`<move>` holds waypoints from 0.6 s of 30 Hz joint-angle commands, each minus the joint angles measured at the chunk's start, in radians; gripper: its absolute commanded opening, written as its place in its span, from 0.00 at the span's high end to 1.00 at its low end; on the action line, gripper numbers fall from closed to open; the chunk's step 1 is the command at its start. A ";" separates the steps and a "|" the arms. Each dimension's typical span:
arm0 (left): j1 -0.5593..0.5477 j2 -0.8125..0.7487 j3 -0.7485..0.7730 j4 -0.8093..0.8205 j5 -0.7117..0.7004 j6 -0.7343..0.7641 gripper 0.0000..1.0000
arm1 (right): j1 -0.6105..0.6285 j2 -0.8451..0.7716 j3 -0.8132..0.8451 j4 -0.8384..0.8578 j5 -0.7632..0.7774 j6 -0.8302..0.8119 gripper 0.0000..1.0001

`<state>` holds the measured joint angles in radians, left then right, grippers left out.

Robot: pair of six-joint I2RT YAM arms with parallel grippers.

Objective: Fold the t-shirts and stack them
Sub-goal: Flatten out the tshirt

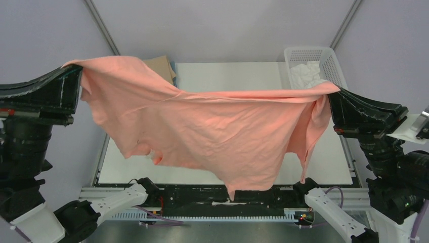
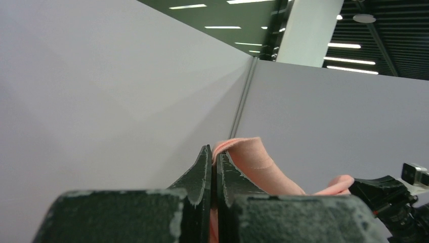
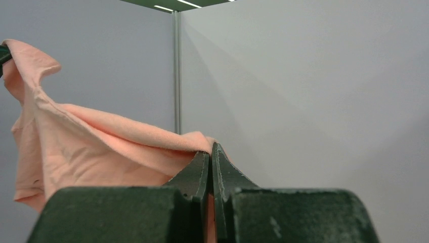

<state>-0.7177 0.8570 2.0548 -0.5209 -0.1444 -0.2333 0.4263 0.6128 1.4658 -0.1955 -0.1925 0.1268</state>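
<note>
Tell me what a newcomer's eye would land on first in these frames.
The salmon-pink t-shirt, spread wide in mid-air across the middle of the top view, sagging above the table. The left hand and right hand pinch its upper edge at either side, both shut. A white mesh basket sits at the table's far right corner.

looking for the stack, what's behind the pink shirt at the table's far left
A tan folded cloth peeks out behind the salmon-pink t-shirt, a thin blue edge beside it. Whatever else lies there is covered.
</note>
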 commanded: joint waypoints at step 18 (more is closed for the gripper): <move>0.348 1.276 -0.078 0.002 -0.293 -0.145 0.20 | -0.115 0.839 -0.576 0.373 0.625 0.078 0.38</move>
<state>-0.3985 2.0586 1.8275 -0.3824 -0.4873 -0.2546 0.3649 1.3506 0.7719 0.0967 0.4217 0.1375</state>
